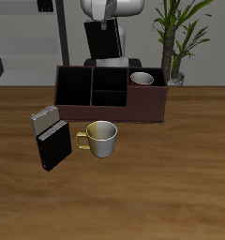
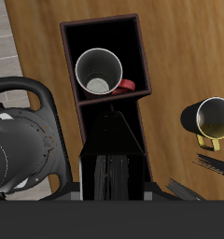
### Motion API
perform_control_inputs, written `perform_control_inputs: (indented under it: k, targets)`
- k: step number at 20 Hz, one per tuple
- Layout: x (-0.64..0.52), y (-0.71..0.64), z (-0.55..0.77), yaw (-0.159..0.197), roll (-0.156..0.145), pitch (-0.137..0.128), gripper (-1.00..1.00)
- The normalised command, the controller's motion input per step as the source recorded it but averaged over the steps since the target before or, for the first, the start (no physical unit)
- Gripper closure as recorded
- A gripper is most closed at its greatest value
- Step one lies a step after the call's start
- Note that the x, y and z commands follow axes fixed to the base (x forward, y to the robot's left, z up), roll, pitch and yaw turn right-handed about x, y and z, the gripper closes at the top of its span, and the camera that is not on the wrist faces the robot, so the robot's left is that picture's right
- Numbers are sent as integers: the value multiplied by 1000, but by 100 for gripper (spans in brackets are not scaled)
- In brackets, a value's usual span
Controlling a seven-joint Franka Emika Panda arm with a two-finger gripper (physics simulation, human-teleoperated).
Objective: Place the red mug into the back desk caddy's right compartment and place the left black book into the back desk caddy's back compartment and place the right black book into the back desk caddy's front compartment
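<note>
My gripper (image 1: 103, 25) is shut on the left black book (image 1: 103, 39) and holds it upright in the air above the middle compartments of the back desk caddy (image 1: 114, 111). The wrist view shows the book's top edge (image 2: 112, 173) over the caddy's divider. The red mug (image 1: 142, 79) stands upright in the caddy's end compartment, and the wrist view shows its pale inside (image 2: 98, 73). The right black book (image 1: 53, 147) stands on the table nearer the front edge, apart from the caddy.
A grey book (image 1: 45, 118) stands just behind the right black book. A cream mug with a yellow handle (image 1: 100, 138) stands beside them, and it shows in the wrist view (image 2: 212, 119). A potted plant (image 1: 174, 56) stands behind the caddy's mug end.
</note>
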Motion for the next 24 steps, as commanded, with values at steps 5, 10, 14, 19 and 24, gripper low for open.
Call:
perform_control_inputs:
  k: [5,10,14,19,24]
  targets:
    - [18,36,-107,35,-2,20,100]
    - [54,-32,-64,17,-11,11,100]
    - [45,-8,-114,2,0,32,100]
    - [78,30,-178,13,9,21,100]
    - [-12,122,-225,24,33,38,100]
